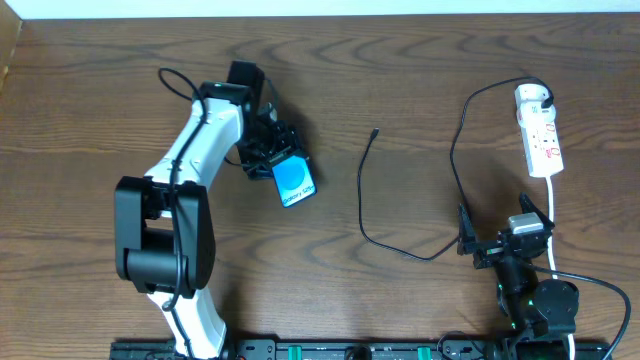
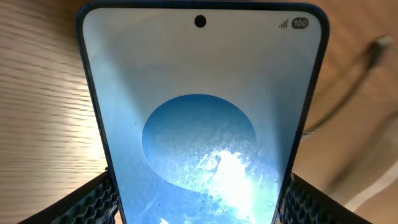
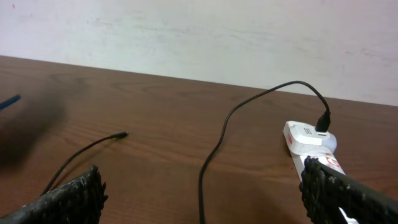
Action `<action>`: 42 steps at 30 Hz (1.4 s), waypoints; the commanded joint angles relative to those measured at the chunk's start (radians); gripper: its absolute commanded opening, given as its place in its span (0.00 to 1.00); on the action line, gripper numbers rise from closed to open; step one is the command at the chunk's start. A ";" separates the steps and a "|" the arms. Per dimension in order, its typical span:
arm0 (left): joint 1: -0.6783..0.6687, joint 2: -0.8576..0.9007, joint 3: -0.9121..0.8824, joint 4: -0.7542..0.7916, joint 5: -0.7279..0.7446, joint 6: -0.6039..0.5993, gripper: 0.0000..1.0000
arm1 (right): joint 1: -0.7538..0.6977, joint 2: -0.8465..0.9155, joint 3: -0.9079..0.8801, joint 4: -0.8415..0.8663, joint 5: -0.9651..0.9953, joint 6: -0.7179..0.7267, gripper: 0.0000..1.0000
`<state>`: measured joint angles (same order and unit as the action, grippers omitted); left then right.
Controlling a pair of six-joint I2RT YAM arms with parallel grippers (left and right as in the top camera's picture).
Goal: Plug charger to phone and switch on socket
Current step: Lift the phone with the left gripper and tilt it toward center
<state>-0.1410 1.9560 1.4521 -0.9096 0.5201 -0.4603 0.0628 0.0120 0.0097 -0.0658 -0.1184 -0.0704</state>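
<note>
Your left gripper clamps the phone left of centre; only its wrist view shows the screen's 100 badge. Your right gripper gapes empty near the charger, which is plugged into the socket far right.

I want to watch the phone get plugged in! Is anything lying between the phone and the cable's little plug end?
No, nothing visible. The left end effector holds the phone, and only bare table lies between it and the plug tip off to its side.
</note>
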 commanded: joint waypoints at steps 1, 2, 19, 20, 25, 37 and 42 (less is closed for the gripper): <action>0.034 -0.028 0.019 0.014 0.211 -0.070 0.74 | -0.004 -0.006 -0.004 -0.001 0.004 -0.006 0.99; 0.042 -0.028 0.019 0.021 0.255 -0.080 0.74 | -0.004 -0.006 -0.004 -0.001 0.004 -0.006 0.99; 0.108 -0.028 0.019 0.052 0.598 -0.302 0.74 | -0.004 -0.006 -0.004 -0.001 0.004 -0.006 0.99; 0.108 -0.028 0.019 0.052 0.608 -0.320 0.74 | -0.004 -0.006 -0.004 -0.001 0.004 -0.006 0.99; 0.112 -0.028 0.019 0.055 0.651 -0.399 0.74 | -0.004 -0.006 -0.004 -0.001 0.004 -0.006 0.99; 0.112 -0.028 0.019 0.055 0.653 -0.671 0.73 | -0.004 -0.006 -0.004 -0.001 0.004 -0.006 0.99; 0.112 -0.028 0.019 0.056 0.689 -0.679 0.73 | -0.004 -0.006 -0.004 -0.001 0.004 -0.006 0.99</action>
<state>-0.0391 1.9560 1.4521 -0.8547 1.1362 -1.1015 0.0628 0.0120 0.0097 -0.0658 -0.1184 -0.0704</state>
